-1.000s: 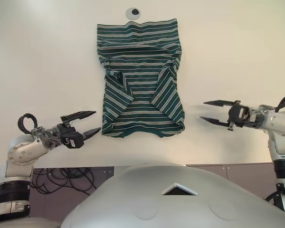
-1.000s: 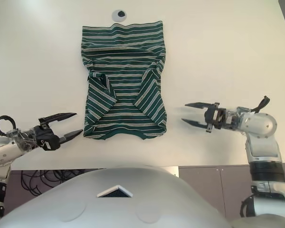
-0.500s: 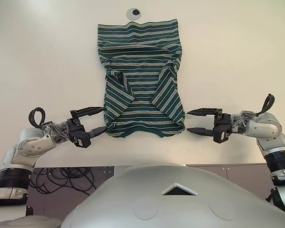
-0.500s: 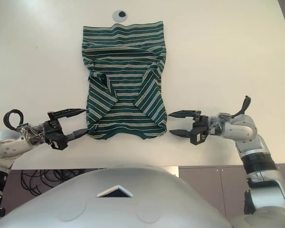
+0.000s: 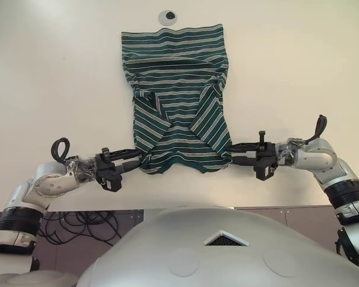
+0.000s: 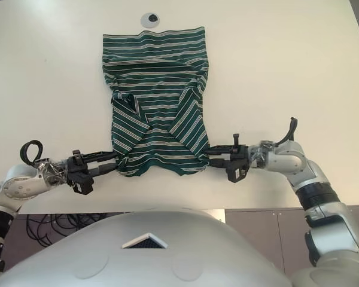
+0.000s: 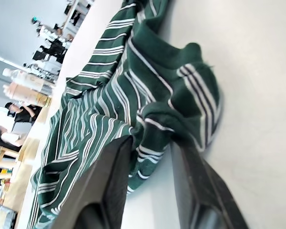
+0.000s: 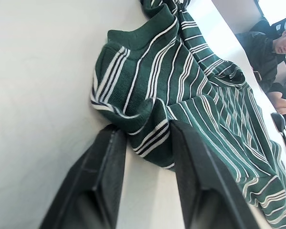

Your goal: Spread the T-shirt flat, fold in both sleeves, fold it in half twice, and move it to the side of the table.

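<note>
- The T-shirt [image 5: 176, 95], dark green with pale stripes, lies on the white worktop [image 5: 60, 78]. It spans the gap between the two end effectors and stretches away beyond their fingertips.
- Both sleeves are folded in over the body, and their diagonal edges stay apart, with a strip of the body between them.
- The left end effector [image 5: 142, 158] lies low over the worktop at the shirt's near left corner, pointing inward toward the right one. Its two fingers [image 7: 109, 181] are drawn close together and pinch a puckered fold of the cloth.
- The right end effector [image 5: 229, 152] mirrors it at the near right corner, pointing back toward the left one. Its fingers [image 8: 105, 167] are likewise narrowed on a bunched, ribbed edge of the shirt.
- The cloth caught in each grip humps up off the worktop, while the rest of the shirt beyond the fingertips lies flat.
- A small round grey disc [image 5: 167, 17] with a dark centre sits just past the shirt's far edge, well apart from both end effectors.
- A second ago both end effectors were spread wide, out to either side and clear of the cloth.
- Half a second ago they had come in to the near corners with the fingers still splayed.
- Now the fingers have closed on those corners, and the near edge is pulled in slightly narrower and wrinkled, most plainly on the left.
</note>
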